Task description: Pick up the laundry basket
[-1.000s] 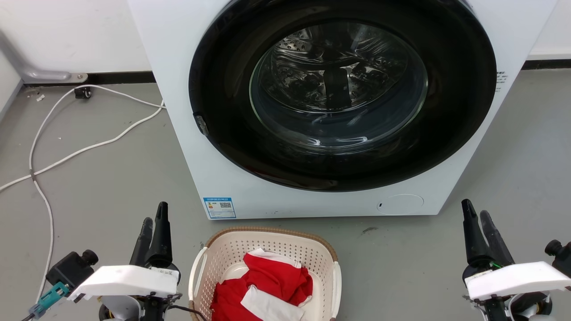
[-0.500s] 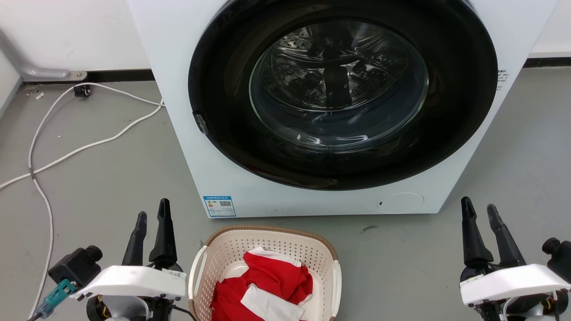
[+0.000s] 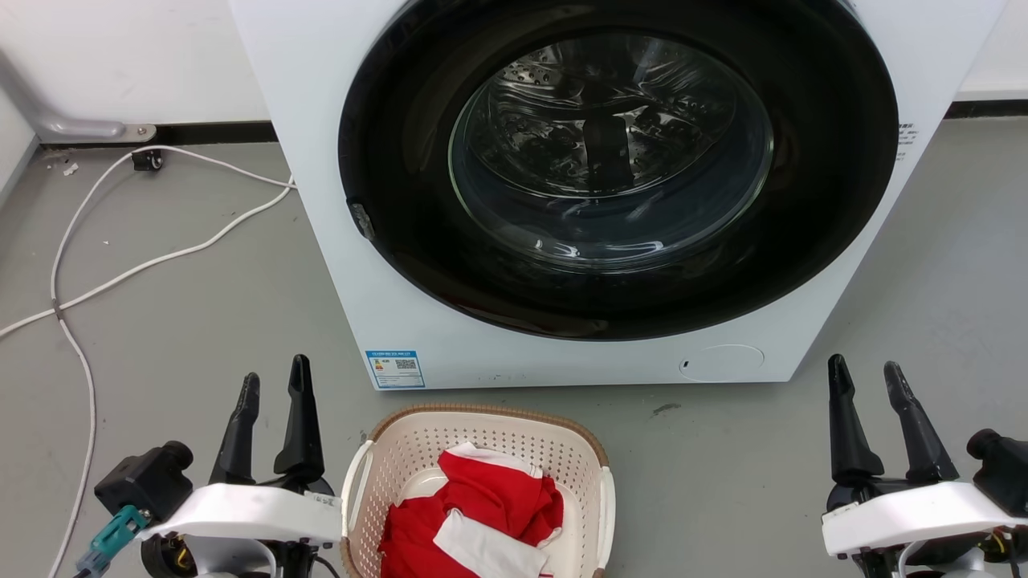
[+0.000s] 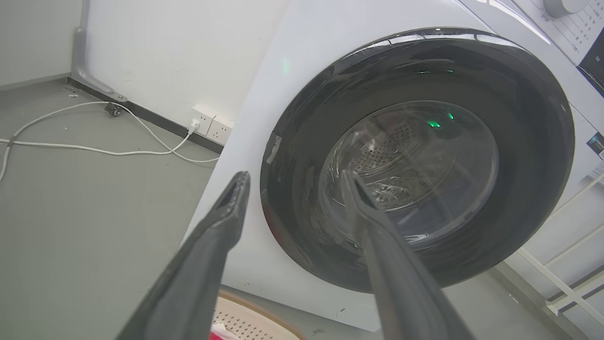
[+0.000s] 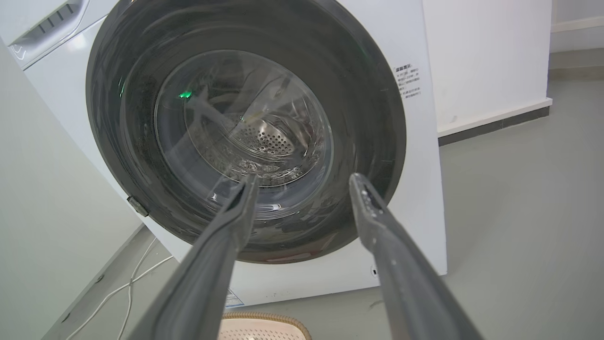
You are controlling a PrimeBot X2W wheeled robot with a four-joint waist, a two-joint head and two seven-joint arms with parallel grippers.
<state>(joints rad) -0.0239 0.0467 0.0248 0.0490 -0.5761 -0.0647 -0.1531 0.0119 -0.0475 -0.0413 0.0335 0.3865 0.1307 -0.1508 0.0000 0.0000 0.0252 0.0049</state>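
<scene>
1. Bottom centre of the head view: one laundry basket (image 3: 491,440) stands on the grey floor (image 3: 185,337), holding red and white cloth (image 3: 490,502), with its two white handles (image 3: 351,482) at the sides
2. Two grippers flank it without touching: the left gripper (image 3: 275,369) lower left, the right gripper (image 3: 865,363) lower right, each with both fingers spread apart and empty
3. Just beyond the basket, one white washer (image 3: 321,201) with a round dark door (image 3: 401,265) takes the upper centre
4. Upper left: two white cables (image 3: 161,261) trail across the floor towards the white wall (image 3: 120,56)
</scene>
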